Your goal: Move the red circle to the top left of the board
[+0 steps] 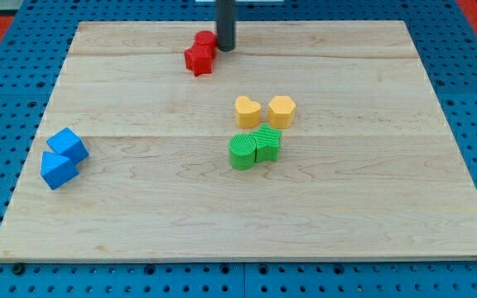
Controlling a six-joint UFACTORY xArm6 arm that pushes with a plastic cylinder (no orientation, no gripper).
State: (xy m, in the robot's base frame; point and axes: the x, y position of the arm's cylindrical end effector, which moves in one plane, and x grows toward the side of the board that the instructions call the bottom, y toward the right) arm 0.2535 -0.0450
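Note:
The red circle (205,39) lies near the view's top, a little left of centre, touching the red star (198,60) just below and left of it. My tip (224,48) stands right against the red circle's right side, the rod rising out of the view's top. The wooden board (139,215) fills most of the view.
Two blue blocks (66,145) (59,169) sit together at the view's left. A yellow heart (248,110) and a yellow hexagon-like block (281,110) sit mid-board, with a green circle (243,152) and another green block (267,143) just below them.

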